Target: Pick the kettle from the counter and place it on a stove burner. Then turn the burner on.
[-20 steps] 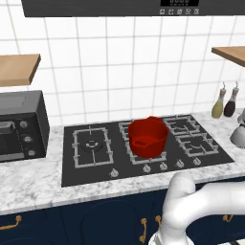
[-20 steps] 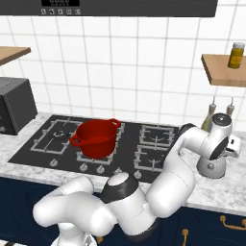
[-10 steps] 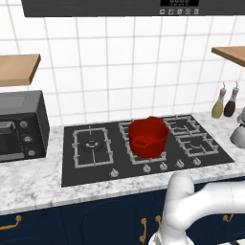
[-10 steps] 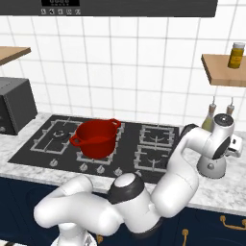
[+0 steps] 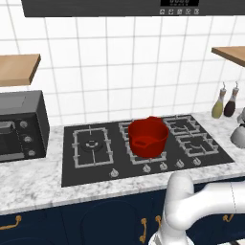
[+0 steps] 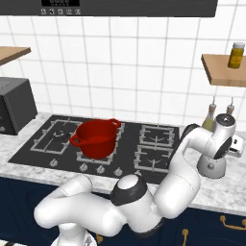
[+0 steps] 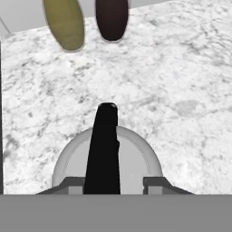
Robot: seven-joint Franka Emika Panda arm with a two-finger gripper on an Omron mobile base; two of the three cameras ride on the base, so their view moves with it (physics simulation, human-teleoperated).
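Hand poised over the kettle at the lower centre of the hand view.
Its dark fingertips stand apart on either side of the thin black arched handle, not visibly pinching it. The kettle's rounded silver-grey metal body sits on the white, grey-veined marble bench, at the right edge of the left base view. Two smooth bottles stand at the upper left.

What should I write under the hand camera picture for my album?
Looking down on the kettle and its black handle, on the counter near two bottles.
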